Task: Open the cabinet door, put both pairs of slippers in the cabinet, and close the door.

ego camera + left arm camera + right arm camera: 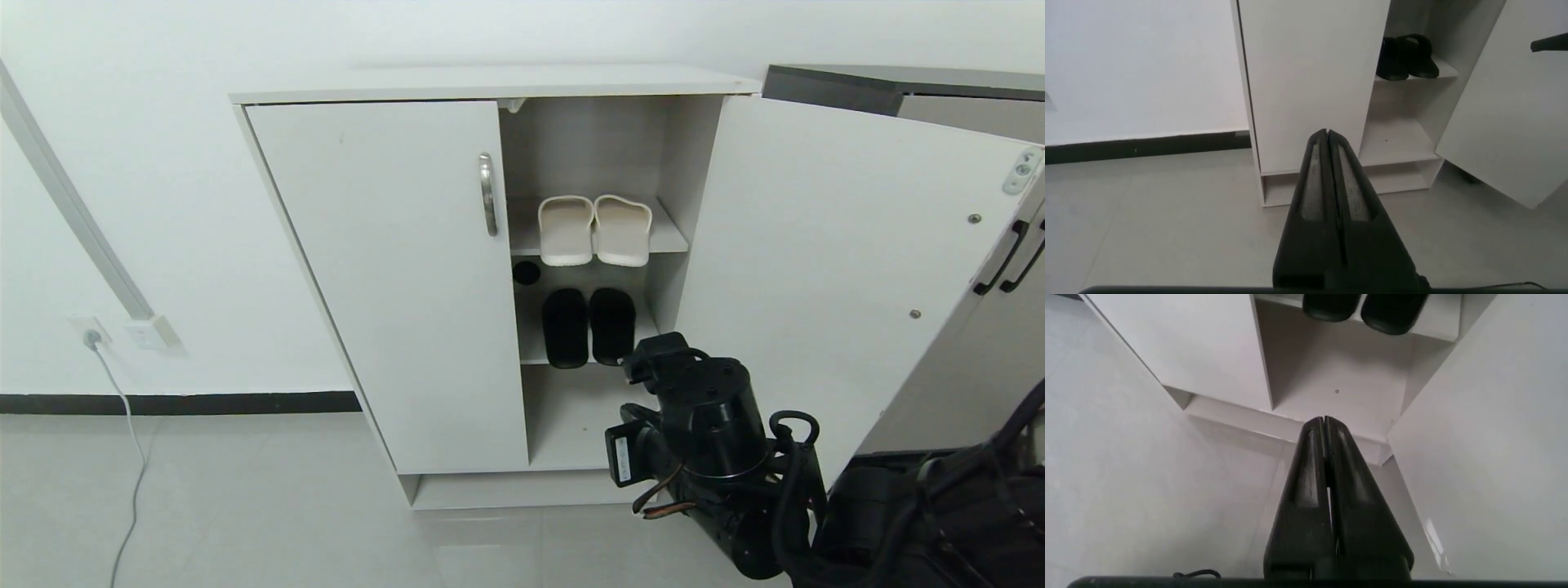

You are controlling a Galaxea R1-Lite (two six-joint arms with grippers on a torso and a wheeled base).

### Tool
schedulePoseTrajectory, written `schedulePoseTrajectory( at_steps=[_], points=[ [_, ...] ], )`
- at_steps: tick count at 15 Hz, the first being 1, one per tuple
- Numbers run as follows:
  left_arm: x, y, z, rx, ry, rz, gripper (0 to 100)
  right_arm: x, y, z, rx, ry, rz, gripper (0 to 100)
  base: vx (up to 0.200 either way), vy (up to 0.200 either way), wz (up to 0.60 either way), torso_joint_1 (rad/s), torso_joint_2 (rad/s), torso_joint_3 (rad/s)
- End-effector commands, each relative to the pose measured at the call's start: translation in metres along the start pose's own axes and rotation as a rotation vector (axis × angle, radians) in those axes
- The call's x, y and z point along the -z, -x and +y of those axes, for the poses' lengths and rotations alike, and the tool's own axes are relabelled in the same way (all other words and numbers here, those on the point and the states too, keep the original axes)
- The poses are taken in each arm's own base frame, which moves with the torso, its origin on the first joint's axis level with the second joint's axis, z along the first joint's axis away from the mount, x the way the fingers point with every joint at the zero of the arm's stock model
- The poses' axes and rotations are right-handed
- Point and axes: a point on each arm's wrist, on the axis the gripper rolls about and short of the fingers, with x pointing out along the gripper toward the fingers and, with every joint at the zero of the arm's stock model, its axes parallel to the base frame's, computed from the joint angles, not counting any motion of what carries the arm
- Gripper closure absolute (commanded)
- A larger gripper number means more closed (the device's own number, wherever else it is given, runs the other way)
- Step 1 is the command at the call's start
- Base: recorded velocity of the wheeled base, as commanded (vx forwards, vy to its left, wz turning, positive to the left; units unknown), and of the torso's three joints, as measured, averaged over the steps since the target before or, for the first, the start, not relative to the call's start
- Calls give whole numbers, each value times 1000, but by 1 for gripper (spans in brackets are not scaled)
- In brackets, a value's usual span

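Head view: a white cabinet [490,82] stands in the middle of the frame, against a white wall. Its left door [392,278] is closed and has a silver handle [487,194]. Its right door [833,269] is swung wide open toward the right side of the frame. Inside, the white slippers [565,233] sit side by side on the top shelf. The black slippers [565,327] sit side by side on the shelf just below. The right arm [710,433] is low in the frame, right of the middle, in front of the open door.

The right gripper [1325,423] has its jaws pressed together and holds nothing. It points at the bottom of the cabinet. The left gripper [1325,135] also has its jaws pressed together and holds nothing. It is over the floor, well apart from the cabinet.

A wall plug [90,335] with a cord is at the left edge.
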Motion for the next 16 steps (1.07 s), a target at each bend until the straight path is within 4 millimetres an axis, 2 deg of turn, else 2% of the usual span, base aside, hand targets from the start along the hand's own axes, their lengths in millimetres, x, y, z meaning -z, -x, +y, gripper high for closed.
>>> schedulePoseTrajectory(
  at_steps=[1,4,7,16],
  points=[
    [0,0,0,-1,0,0,100,1,-1,0,0,2,3,100,0,0,0,0,0,0],
    [0,0,0,1,0,0,100,3,-1,0,4,20,9,100,0,0,0,0,0,0],
    [0,0,0,1,0,0,100,7,-3,0,8,35,20,100,0,0,0,-4,-167,-290],
    [0,0,0,1,0,0,100,9,-5,0,15,37,25,100,0,0,0,83,-474,-359]
  ],
)
